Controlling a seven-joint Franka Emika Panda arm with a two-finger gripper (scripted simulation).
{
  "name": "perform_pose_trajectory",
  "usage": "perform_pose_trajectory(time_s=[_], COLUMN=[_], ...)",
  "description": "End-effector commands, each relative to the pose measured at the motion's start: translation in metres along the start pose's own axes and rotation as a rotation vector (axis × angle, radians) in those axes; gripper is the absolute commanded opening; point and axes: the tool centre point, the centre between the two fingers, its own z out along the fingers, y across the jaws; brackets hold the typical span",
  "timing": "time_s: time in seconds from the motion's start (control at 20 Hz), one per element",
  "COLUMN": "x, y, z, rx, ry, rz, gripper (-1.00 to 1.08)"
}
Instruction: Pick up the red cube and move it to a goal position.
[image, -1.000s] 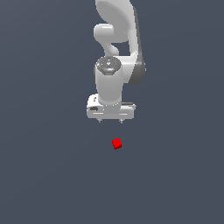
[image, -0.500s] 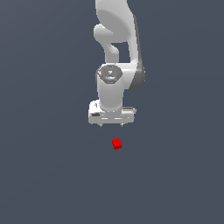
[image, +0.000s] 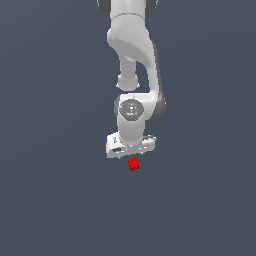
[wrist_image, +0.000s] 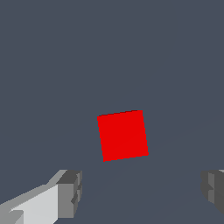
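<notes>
The approach-to-grasp step is shown. In the exterior view the white gripper (image: 131, 150) is seen just above the red cube (image: 133, 164), which lies on the plain dark grey floor (image: 55, 200) directly beneath the arm (image: 134, 45). The cube is not yet held — it rests free on the surface, and no contact with the fingers can be made out.

In the wrist view the red cube (wrist_image: 122, 135) is seen face-on and slightly rotated, so that its edges are not square to the line between the fingertips (wrist_image: 70, 193). The jaws are held wide apart, one pad at each side of the picture, with the cube ahead of the gap between them rather than inside it.

The next move is judged to call for a further descent until the pads bracket the cube, perhaps with a small wrist rotation to bring them flat against two opposite faces, and only then a closure. A skewed closure could be expected to twist or push so small a cube aside.

No other object is seen on the floor, and nothing obstructs the descent. No goal marker is visible in either view — its place cannot be told.
</notes>
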Motion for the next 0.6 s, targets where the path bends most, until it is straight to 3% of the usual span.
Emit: perform_pose_trajectory(time_s=[0.0,0.55], x=[0.008,0.025], y=[-0.003,-0.010], z=[0.016,0.050], rx=[-0.002,-0.006], ry=[0.003,0.007], rz=[-0.045,-0.143], gripper=[1.00,1.00])
